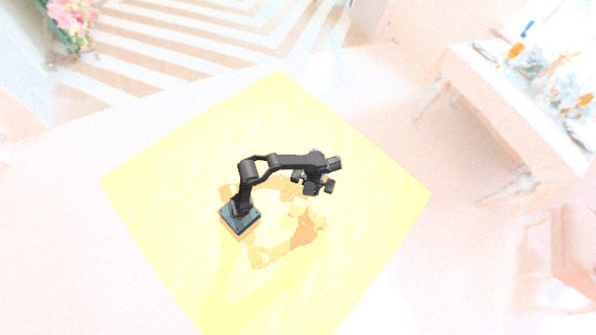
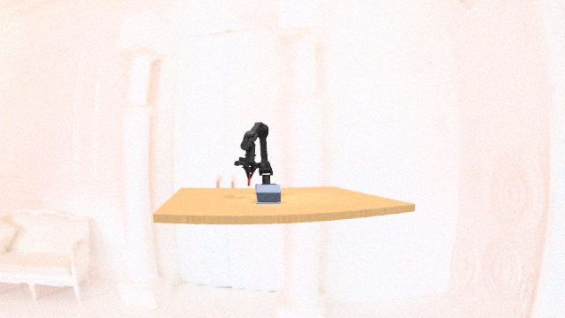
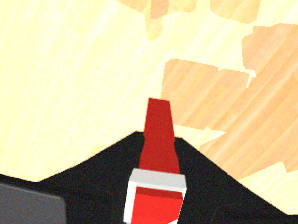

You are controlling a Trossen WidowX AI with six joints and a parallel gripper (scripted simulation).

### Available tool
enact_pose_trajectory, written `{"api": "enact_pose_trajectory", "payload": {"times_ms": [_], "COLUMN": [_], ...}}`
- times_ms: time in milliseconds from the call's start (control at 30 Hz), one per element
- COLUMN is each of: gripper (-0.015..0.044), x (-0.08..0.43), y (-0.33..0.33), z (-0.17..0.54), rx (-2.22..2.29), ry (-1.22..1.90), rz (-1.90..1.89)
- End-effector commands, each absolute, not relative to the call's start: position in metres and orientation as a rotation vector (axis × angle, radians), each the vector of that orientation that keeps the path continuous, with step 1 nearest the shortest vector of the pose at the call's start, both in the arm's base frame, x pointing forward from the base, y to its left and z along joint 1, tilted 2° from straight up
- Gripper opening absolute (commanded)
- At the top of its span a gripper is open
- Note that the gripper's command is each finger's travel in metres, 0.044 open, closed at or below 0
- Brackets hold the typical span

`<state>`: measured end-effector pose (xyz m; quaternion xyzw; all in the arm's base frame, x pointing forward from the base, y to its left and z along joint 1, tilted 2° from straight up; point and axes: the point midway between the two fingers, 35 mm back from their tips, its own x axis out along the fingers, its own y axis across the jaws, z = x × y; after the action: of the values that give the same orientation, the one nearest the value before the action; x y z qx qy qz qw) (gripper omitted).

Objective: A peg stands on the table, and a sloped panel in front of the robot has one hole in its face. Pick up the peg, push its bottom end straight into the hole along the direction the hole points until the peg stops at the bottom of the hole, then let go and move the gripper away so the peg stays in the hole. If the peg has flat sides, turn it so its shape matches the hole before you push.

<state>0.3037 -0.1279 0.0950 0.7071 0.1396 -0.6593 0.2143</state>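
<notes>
Red peg (image 2: 249,179) (image 3: 159,122) grasped in the jaws (image 2: 249,176), raised beside the sloped panel (image 2: 267,193), likely to jam at the hole if tilted or turned wrongly against its shape.

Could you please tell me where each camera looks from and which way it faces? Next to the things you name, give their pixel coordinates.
Top: high above the table (image 1: 163,177) (image 2: 199,209) (image 3: 65,75), looking down; shows the arm (image 1: 291,161) (image 2: 264,150) and its base plate (image 1: 238,229).
Exterior: off the table, slightly above its height, looking across it toward the robot; shows the arm behind the grey-blue block (image 2: 268,194).
Wrist: near the gripper, looking past the fingers (image 2: 245,170) toward the table; shows those fingers.
Exterior and wrist share the red peg (image 2: 249,180) (image 3: 159,120).
</notes>
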Motion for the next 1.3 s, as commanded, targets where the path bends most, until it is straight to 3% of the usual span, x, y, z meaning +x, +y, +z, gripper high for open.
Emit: {"api": "enact_pose_trajectory", "payload": {"times_ms": [0,1267], "gripper": [0.0,0.0], "x": [0.304,0.312], "y": [-0.126,-0.105], "z": [0.096,0.097], "rx": [1.93,1.645], "ry": [0.415,0.647], "rz": [-1.788,-1.432]}}
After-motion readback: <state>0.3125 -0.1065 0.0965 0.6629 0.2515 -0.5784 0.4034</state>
